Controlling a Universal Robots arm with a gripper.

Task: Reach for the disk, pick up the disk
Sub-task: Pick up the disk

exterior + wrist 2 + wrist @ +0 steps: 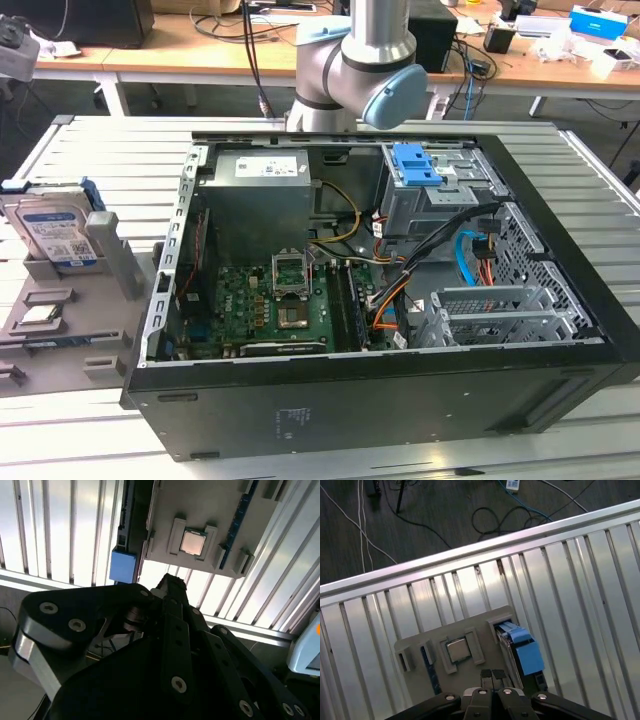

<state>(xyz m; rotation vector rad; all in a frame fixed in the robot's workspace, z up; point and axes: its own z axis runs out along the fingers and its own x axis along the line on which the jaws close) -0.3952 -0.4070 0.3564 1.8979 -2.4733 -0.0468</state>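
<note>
The disk [55, 232], silver with a blue-and-white label and blue rails, stands on edge in a slot of the grey holder [100, 262] at the exterior view's left. From above, in the first wrist view, the disk [524, 650] shows its blue rail beside the holder [427, 642]. My gripper [492, 674] hovers high over the holder, just beside the disk, with its fingers [486, 675] pressed together and nothing between them. In the second wrist view the gripper [167, 582] points down at the holder [200, 510], and the disk's blue rail [122, 566] lies close by.
An open black computer case [380, 400] takes up the middle of the slatted metal table [90, 150], with a bright blue clip [415, 165] inside. A square chip [457, 650] sits in the holder. The arm's elbow [360, 60] rises behind the case. Cables [495, 515] lie on the floor beyond the table edge.
</note>
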